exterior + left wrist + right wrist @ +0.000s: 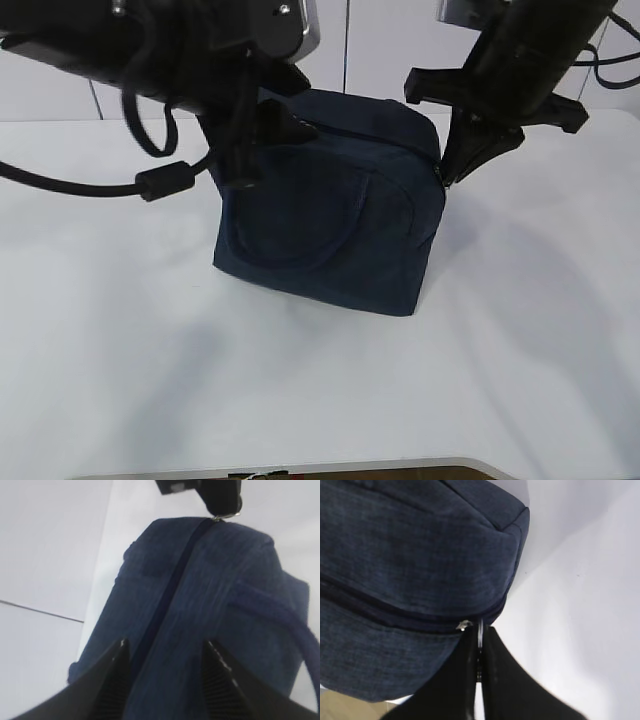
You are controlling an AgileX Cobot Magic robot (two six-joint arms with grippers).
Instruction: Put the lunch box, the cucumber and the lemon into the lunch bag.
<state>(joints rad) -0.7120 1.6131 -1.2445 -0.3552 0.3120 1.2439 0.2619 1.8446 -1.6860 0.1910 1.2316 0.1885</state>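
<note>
White worktop carries the soft, floppy bag, zipped; right pincer pinches its thin ring pull, left pincer spread over the top

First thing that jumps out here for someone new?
The dark navy lunch bag standing mid-table, its zipper shut along the top. The right hand is shut on the silver ring pull at the bag's right corner. The left hand hangs open over the top.
</note>
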